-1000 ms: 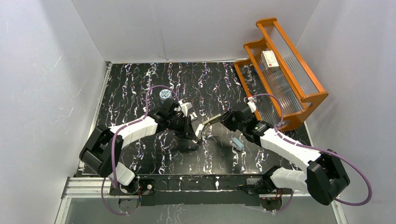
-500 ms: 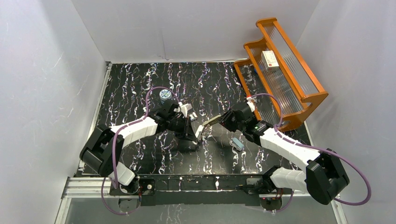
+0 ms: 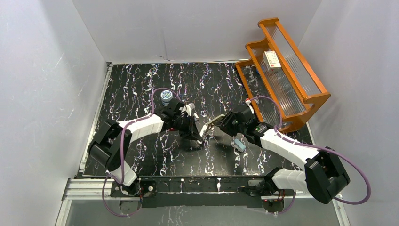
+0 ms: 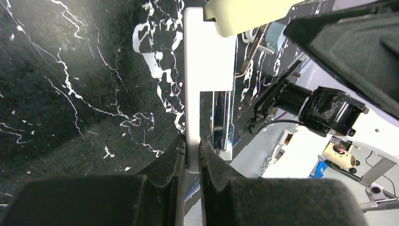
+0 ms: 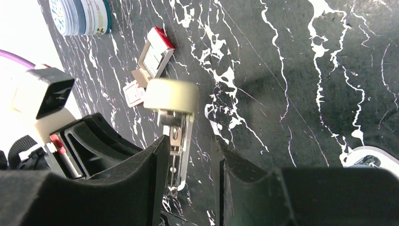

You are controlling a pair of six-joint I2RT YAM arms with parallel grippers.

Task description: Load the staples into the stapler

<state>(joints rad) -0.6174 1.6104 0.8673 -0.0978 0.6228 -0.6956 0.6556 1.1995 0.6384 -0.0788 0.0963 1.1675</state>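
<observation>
The cream-beige stapler (image 3: 208,127) stands open above the black marbled table. My left gripper (image 4: 192,141) is shut on the edge of its flat pale base (image 4: 207,61). Beside the base runs the shiny metal rail (image 4: 221,117), and the cream top (image 4: 244,16) tilts away. My right gripper (image 5: 190,141) straddles the raised upper arm with its jaws open. The rail (image 5: 178,136) lies against the left finger and a gap shows on the other side. The cream end (image 5: 171,96) sticks out beyond the fingertips. The staples (image 5: 155,52), a small tray with a red-and-white sleeve, lie on the table behind.
A blue-and-white tin (image 3: 165,96) stands at the back left. A light blue stapler (image 3: 240,144) lies beside the right forearm. An orange rack (image 3: 313,99) at the right holds a white box with a red mark (image 3: 272,59).
My right gripper's jaws have spread apart around the stapler's upper arm. The left arm has shifted slightly right, still gripping the base.
</observation>
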